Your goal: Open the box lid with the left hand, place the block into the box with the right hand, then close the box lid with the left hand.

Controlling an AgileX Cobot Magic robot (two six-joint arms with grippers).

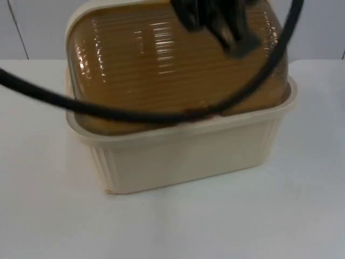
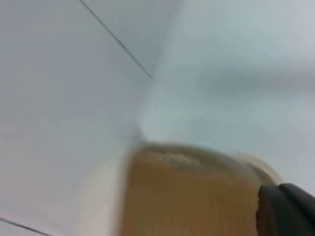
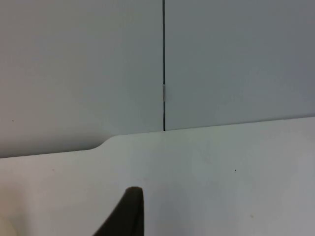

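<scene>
The cream-coloured ribbed plastic box stood on the white tabletop at the centre of the top view, its front wall facing the camera and its rim running across mid-frame. The translucent amber ribbed domed lid sat down on the box, covering it from rim to rim, closed as far as could be seen. A dark gripper, taken to be the left gripper though the arm it belonged to could not be traced, was at the upper right of the top view, over the far right part of the lid; contact with the lid could not be established, and whether its jaws were wide or narrow could not be told. The left wrist view showed the amber lid with the cream rim beside it and one black fingertip next to the lid's edge, heavily blurred. The right wrist view showed the right gripper's black fingertip over bare tabletop, with the grey partition wall beyond; the state of its jaws could not be told. The block could not be made out anywhere in the views.
</scene>
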